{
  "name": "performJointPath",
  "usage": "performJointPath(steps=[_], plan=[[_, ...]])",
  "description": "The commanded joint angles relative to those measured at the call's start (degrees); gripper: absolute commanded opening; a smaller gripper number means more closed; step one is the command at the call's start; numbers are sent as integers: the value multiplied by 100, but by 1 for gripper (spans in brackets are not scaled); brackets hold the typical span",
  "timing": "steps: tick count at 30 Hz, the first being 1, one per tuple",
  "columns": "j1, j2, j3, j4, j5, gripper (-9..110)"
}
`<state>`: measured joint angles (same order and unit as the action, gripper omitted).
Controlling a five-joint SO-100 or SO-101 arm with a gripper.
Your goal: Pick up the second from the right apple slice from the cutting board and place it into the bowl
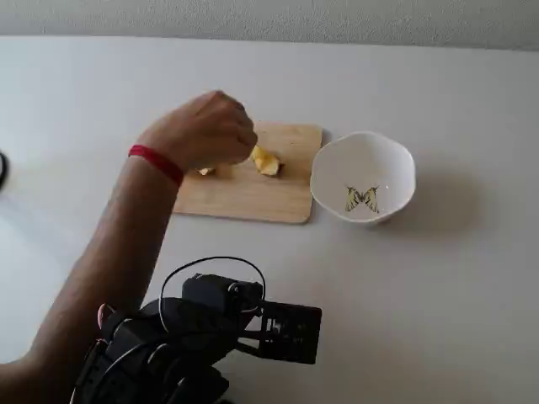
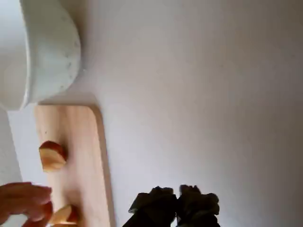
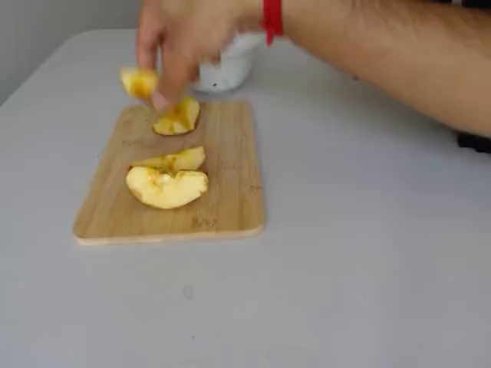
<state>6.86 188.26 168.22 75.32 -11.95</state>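
My arm is folded low at the near edge of the counter [image 1: 438, 295] in a fixed view, black body bunched up, end effector [image 1: 290, 332] pointing right, well short of the board [image 1: 253, 198]. In the wrist view my end effector [image 2: 177, 205] shows as two dark fingertips at the bottom edge, pressed together, gripping nothing, over bare counter just beside the board's long edge.

A person's hand [image 1: 202, 130] with a red wristband [image 1: 156, 162] reaches in from the left in that fixed view and sits over the board's left half. In the other fixed view the hand [image 3: 184, 34] comes in from the top right, fingers pinching one slice [image 3: 138, 83] lifted over the board's far left corner, fingertips also near a second slice [image 3: 178, 116] lying on the board.

Board: light wood, rounded corners, flat on the counter. Two more slices lie at its middle, touching each other: a thin one [image 3: 173, 160] and a bigger one [image 3: 167, 188] nearer that camera. Flesh is pale yellow with brownish patches; the wrist view shows reddish skin on one slice [image 2: 52, 155].

Bowl [image 1: 364, 172]: white, wavy rim, yellow-and-black butterfly [image 1: 361, 199] on the inside bottom, no slices in it. It stands just right of the board in the first fixed view, close to it but I can't tell if they touch
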Motion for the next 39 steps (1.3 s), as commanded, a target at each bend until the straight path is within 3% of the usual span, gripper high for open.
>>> performJointPath(steps=[1, 26, 33, 37, 39], plan=[[-9, 9, 167, 35, 18, 0], [-9, 9, 167, 35, 9, 0], [-1362, 26, 272, -193, -1327, 0], [-1784, 35, -290, -281, -3208, 0], [-2232, -114, -896, -422, -3577, 6]])
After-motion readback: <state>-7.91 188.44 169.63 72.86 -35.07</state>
